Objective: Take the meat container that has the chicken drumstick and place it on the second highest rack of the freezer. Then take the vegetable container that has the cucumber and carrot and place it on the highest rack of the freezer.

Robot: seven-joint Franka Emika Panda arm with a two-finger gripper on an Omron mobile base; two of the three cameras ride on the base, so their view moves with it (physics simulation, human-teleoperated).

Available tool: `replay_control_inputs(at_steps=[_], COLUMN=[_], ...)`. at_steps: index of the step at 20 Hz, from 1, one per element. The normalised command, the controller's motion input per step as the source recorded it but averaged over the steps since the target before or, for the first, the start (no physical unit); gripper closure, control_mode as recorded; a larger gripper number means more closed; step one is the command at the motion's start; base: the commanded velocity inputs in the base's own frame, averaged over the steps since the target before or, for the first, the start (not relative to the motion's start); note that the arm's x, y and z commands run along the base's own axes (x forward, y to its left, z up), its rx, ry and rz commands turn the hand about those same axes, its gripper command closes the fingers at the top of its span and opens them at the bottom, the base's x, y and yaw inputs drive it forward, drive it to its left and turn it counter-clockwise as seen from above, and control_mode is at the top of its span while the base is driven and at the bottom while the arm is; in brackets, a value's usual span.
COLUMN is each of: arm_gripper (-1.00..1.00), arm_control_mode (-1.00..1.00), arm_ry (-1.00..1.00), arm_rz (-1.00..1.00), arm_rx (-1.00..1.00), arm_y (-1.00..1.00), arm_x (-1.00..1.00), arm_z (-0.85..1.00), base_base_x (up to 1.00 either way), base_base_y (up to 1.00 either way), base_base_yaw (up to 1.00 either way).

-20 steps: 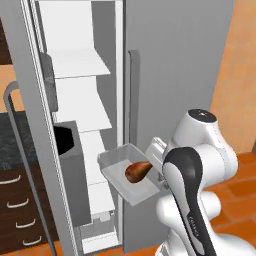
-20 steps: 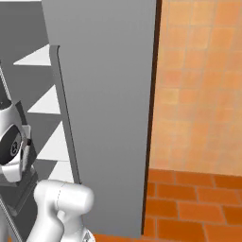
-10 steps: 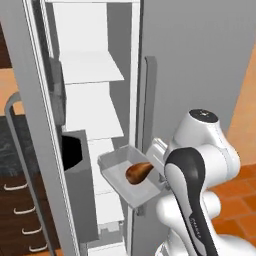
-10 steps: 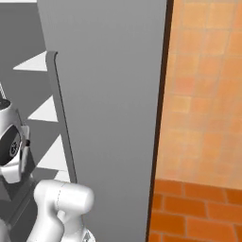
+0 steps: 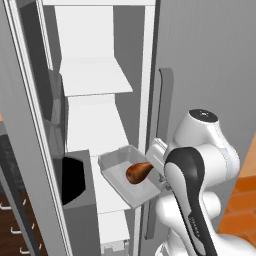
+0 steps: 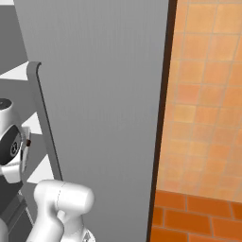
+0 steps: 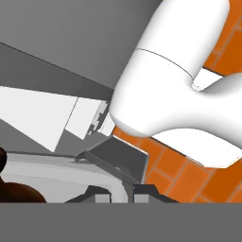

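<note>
Starting with the left base view: the meat container [image 5: 126, 175], a shallow light-grey tray, hangs in the air at the mouth of the open freezer [image 5: 95, 125], tilted with its near corner lower. The chicken drumstick [image 5: 138, 172] lies inside it, bulbous end toward the tray's middle, thin end toward the arm. The tray sits level with a middle white shelf [image 5: 107, 187] and projects out past the shelf fronts rather than resting on any rack. The gripper [image 5: 159, 167] is at the tray's right-hand rim, largely hidden behind the arm's dark elbow; jaws are clenched on the meat container's edge. The arm rises from the lower right, folds at the elbow and reaches left toward the compartment. A dark bin [image 5: 75, 182] stands just left of the tray.

Right base view: the fridge's closed grey door dominates, with orange wall tiles [image 6: 208, 94] to the right. White shelf edges [image 6: 19, 71] show at far left beside the arm's wrist.

Hand view: the tray's pale rim [image 7: 61, 163] runs across the lower left, pinched between the finger tips [image 7: 99, 194] at the bottom edge. The drumstick's brown surface [image 7: 19, 191] shows at the lower-left corner. Orange floor tiles lie beyond.

No writing or labels are legible.
</note>
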Motion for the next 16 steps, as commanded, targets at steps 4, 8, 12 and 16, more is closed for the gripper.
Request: replay_control_inputs(at_steps=[4,8,12,16], arm_gripper=[1.00,1.00,1.00,1.00], arm_control_mode=[1.00,1.00,-1.00,-1.00], arm_ry=[0.00,0.00,0.00,0.04], arm_rz=[0.00,0.00,-0.01,-0.02], arm_rx=[0.00,0.00,0.00,-0.01], arm_y=[0.00,0.00,0.20,0.42], arm_x=[0.00,0.00,0.06,0.26], arm_z=[0.00,0.00,0.05,0.06], base_base_x=[0.00,0.00,0.00,0.00], base_base_y=[0.00,0.00,0.00,0.00], base_base_yaw=[0.00,0.00,0.00,0.00])
